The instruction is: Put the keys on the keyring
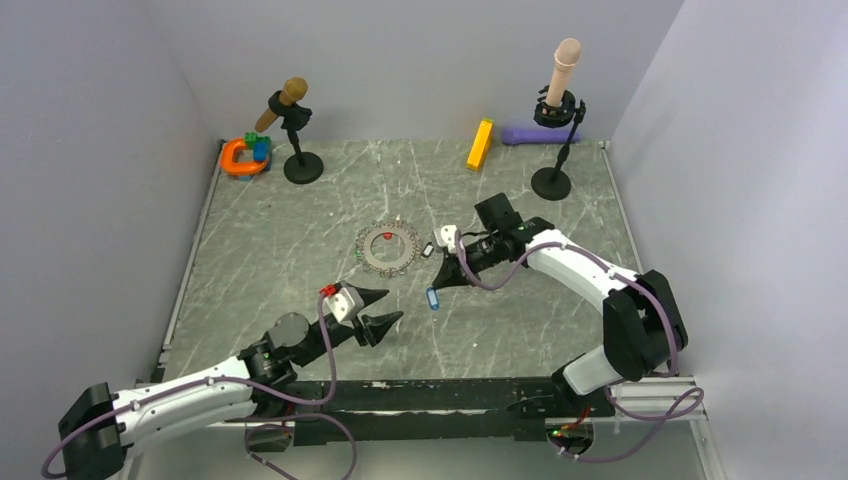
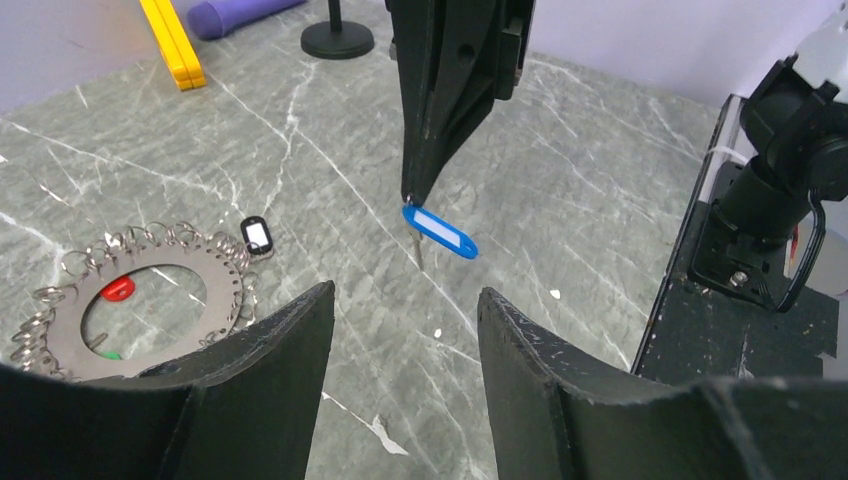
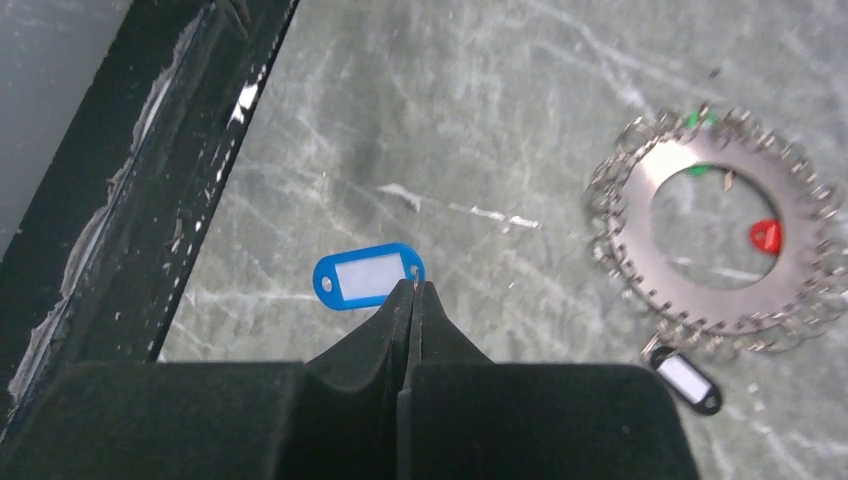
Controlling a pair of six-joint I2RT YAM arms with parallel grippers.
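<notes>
The keyring (image 1: 388, 247) (image 2: 200, 290) (image 3: 720, 303) lies flat mid-table, a grey disc fringed with small loops. A red key (image 2: 117, 289) (image 3: 766, 236) and a green key (image 2: 110, 355) sit at its inner hole. Just off its rim lies a black key (image 2: 257, 236) (image 3: 686, 378). My right gripper (image 1: 440, 283) (image 2: 407, 195) (image 3: 413, 285) points more sideways than down, shut on the end loop of the blue key (image 1: 432, 298) (image 2: 440, 232) (image 3: 365, 276), to the right of the keyring. Nearer the front edge, my left gripper (image 1: 392, 306) (image 2: 405, 290) is open and holds nothing.
A yellow block (image 1: 480, 144) (image 2: 172, 40) and a purple piece (image 1: 530, 134) lie at the back. An orange C-shaped toy (image 1: 240, 158) sits back left. Two black stands (image 1: 303, 165) (image 1: 551, 182) rise near the back. The black front rail (image 3: 150, 200) borders the table.
</notes>
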